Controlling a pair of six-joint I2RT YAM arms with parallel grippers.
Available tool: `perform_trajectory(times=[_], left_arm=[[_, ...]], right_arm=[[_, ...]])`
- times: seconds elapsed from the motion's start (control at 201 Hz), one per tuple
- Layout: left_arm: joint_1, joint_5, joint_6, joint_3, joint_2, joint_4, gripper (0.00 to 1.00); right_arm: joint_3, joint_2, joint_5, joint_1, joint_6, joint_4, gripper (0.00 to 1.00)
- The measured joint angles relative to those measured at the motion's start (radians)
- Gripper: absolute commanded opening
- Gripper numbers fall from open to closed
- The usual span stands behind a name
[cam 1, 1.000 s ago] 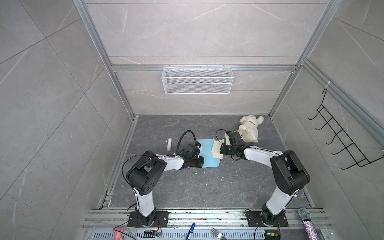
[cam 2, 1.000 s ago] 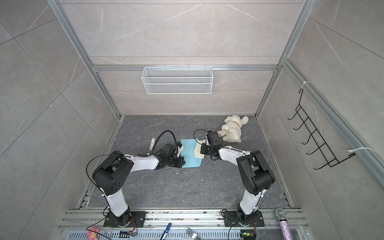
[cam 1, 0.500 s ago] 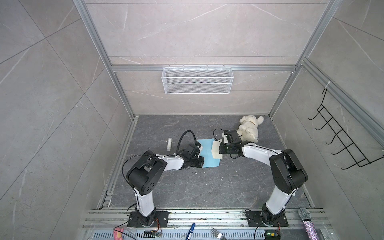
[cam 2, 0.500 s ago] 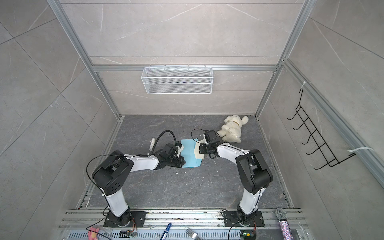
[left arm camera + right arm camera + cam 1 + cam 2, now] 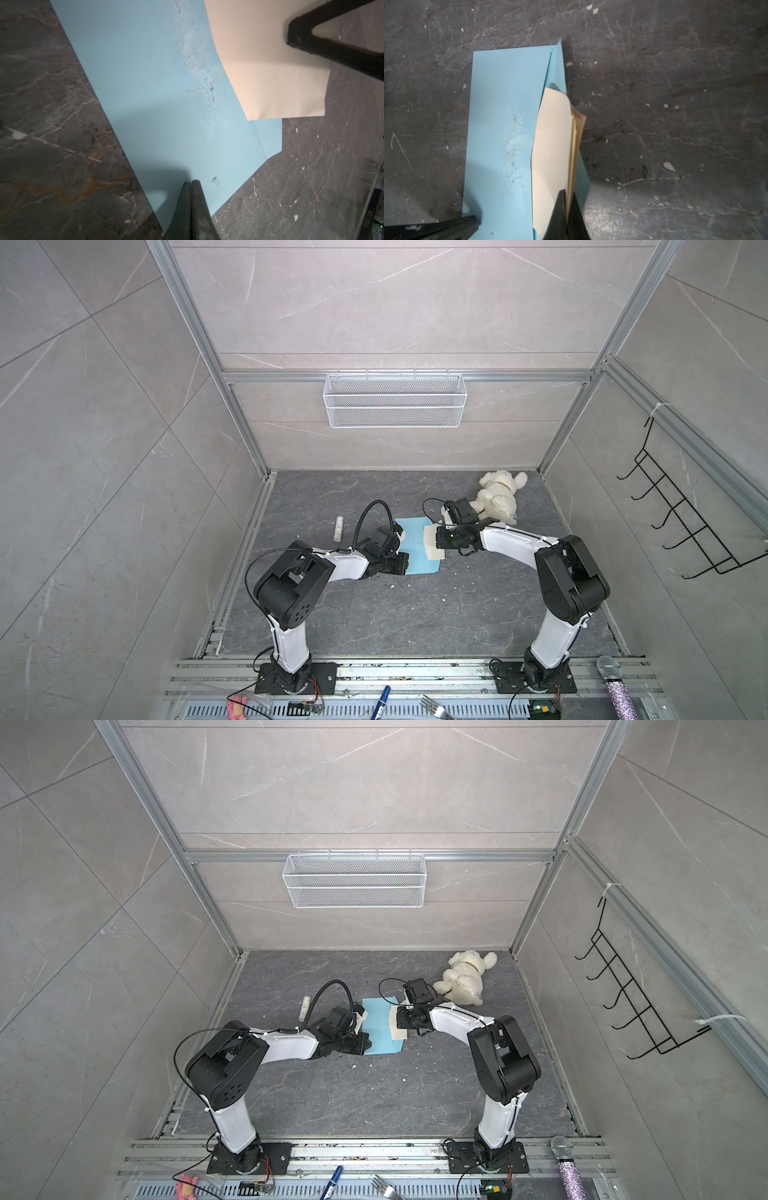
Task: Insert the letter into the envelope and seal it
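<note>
The light blue envelope [image 5: 413, 543] [image 5: 379, 1025] [image 5: 166, 83] [image 5: 500, 124] lies flat on the dark floor, its flap open toward the right arm. The letter [image 5: 430, 545] [image 5: 397, 1027] [image 5: 261, 72] [image 5: 552, 145], folded and cream-coloured, is partly tucked into the envelope's mouth. Its outer part lies over the flap. My right gripper [image 5: 566, 195] [image 5: 436, 538] is shut on the letter's outer folded edge. My left gripper [image 5: 191, 182] [image 5: 402, 563] is shut, with its tips resting on the envelope's near corner and nothing between them.
A white plush toy [image 5: 498, 495] lies just behind the right wrist. A small white tube [image 5: 338, 529] lies to the envelope's left. A wire basket [image 5: 394, 406] hangs on the back wall, a black hook rack [image 5: 681, 522] on the right wall. White crumbs dot the floor.
My right gripper has shifted slightly to the left with the letter, toward the envelope. The left arm and the envelope have stayed put.
</note>
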Motion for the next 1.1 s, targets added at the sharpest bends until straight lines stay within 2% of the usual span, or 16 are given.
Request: perform_trajectory(times=[0.568,0.767,0.861,0.961,1.095], left_arm=[[0.001,0.001,0.001,0.0,0.0,0.001,0.0],[0.008,-0.001,-0.006,-0.011,-0.016,0.01,0.27],[0.026,-0.011,-0.011,-0.035,-0.056,0.006,0.36],[0.054,-0.026,-0.017,-0.051,-0.105,0.0,0.42],[0.091,-0.025,-0.02,-0.052,-0.137,0.007,0.45]], right_arm=[[0.047,0.064,-0.051,0.0,-0.001,-0.02,0.0],[0.056,0.069,-0.055,0.0,-0.003,-0.023,0.0],[0.056,0.069,-0.055,0.0,-0.01,-0.026,0.0],[0.056,0.069,-0.057,0.0,-0.016,-0.027,0.0],[0.056,0.07,-0.062,0.0,-0.024,-0.027,0.0]])
